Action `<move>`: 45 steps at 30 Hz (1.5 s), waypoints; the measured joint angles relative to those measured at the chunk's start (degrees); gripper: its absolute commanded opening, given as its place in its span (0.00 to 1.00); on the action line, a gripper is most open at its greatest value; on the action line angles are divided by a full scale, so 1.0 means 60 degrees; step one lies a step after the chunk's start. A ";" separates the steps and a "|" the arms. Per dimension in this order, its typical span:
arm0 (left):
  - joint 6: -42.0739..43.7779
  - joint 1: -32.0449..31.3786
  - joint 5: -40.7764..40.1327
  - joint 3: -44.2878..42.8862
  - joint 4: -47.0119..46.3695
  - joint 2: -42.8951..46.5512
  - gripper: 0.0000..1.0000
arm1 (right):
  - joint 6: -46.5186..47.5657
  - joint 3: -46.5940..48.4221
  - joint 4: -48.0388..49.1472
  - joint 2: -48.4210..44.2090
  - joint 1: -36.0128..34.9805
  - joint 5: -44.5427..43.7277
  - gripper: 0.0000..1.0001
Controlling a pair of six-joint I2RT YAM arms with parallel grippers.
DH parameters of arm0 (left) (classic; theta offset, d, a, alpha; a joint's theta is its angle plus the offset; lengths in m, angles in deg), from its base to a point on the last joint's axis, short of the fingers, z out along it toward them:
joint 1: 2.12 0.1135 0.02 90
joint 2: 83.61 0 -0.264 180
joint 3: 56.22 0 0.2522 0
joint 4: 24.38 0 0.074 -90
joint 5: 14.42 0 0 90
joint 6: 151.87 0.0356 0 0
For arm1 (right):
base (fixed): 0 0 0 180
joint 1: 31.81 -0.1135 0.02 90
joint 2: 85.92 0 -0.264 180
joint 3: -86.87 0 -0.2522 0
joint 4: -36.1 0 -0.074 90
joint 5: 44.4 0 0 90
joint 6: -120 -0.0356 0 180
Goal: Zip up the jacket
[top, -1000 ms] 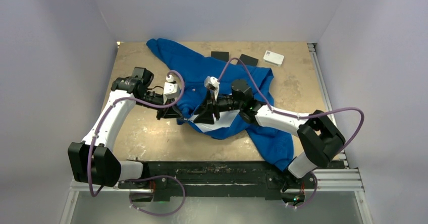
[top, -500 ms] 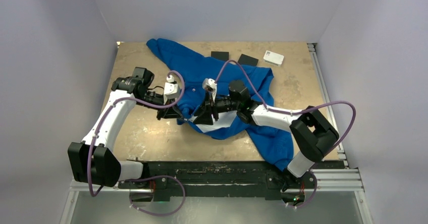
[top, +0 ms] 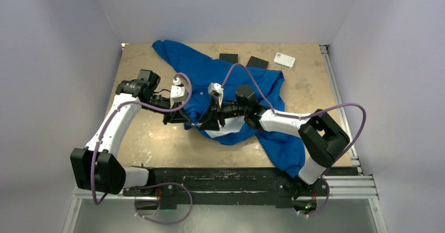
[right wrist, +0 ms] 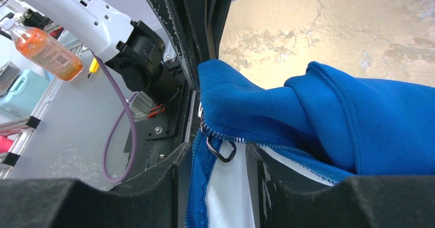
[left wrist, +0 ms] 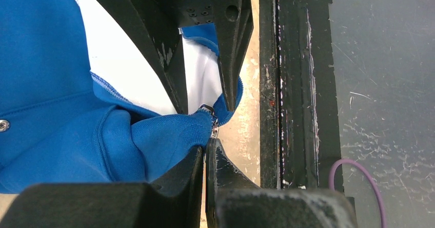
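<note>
The blue jacket [top: 231, 81] lies crumpled across the middle of the table, its white lining showing at the open front. My left gripper [top: 189, 122] is shut on the jacket's bottom hem at the zipper's end [left wrist: 213, 131], its fingertips [left wrist: 218, 153] pressed together there. My right gripper [top: 206, 125] faces it from the right. Its jaws stand apart on either side of the silvery zipper pull [right wrist: 224, 159] and the jacket edge [right wrist: 200, 187]. The pull hangs between the fingers [right wrist: 169, 179], touching neither. Zipper teeth [right wrist: 241, 140] run off to the right.
Two black pads [top: 228, 57] [top: 258, 62] and a white box [top: 284, 60] lie at the table's far edge. A jacket sleeve hangs toward the front rail [top: 225, 178] on the right. An orange bottle [right wrist: 48, 51] lies beyond the table.
My right arm has shifted a little to the left and its jaws have narrowed around the zipper pull. The left arm and its grip have not moved.
</note>
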 measured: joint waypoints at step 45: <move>-0.2080 -0.0051 -0.0007 0.0849 -0.1282 0.0463 0.20 | 0.2022 0.0084 -0.3213 -0.1494 -0.0138 -0.1126 0.00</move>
